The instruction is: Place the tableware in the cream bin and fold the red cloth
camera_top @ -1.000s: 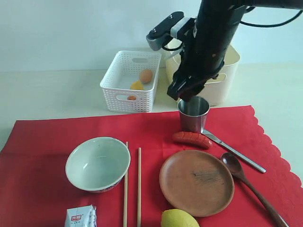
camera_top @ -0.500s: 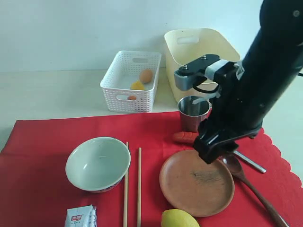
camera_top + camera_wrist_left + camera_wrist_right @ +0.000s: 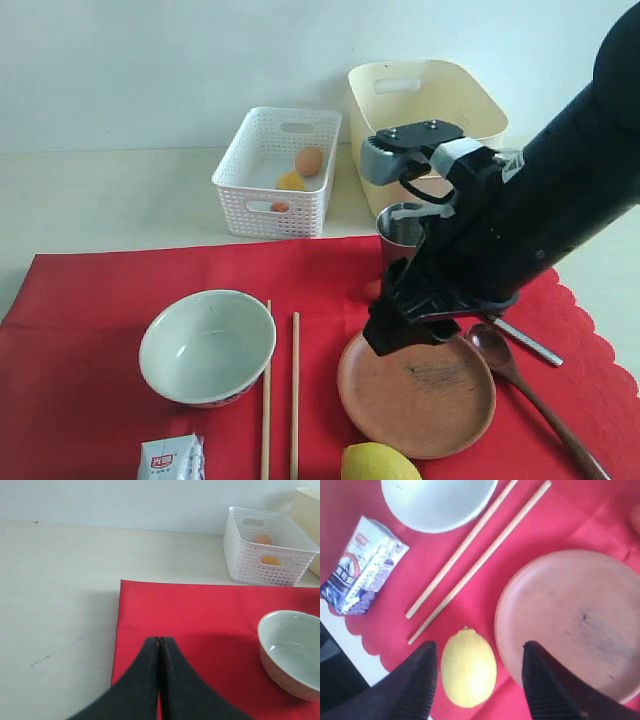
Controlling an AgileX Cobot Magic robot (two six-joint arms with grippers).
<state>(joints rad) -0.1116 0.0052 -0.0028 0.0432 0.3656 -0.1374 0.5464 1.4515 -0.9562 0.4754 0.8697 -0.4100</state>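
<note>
The red cloth (image 3: 90, 330) lies flat on the table and carries the tableware. On it are a pale green bowl (image 3: 207, 345), two chopsticks (image 3: 294, 390), a brown plate (image 3: 430, 395), a wooden spoon (image 3: 520, 385) and a knife (image 3: 530, 345). The steel cup (image 3: 398, 232) is partly hidden behind my right arm (image 3: 520, 230). The cream bin (image 3: 420, 95) stands at the back. My right gripper (image 3: 479, 646) is open above the cloth, with the lemon (image 3: 468, 667) and the plate's rim (image 3: 520, 605) between its fingers. My left gripper (image 3: 159, 639) is shut and empty over the cloth's left edge (image 3: 120, 630).
A white lattice basket (image 3: 278, 170) with an egg and small food items stands left of the bin. A lemon (image 3: 378, 463) and a small packet (image 3: 170, 460) lie at the cloth's front edge. A sliver of sausage (image 3: 372, 289) shows beside my right arm.
My right arm has swung from the cup at the back, forward and down over the plate, toward the lemon. Its jaws stay open. Nothing on the cloth has moved.
</note>
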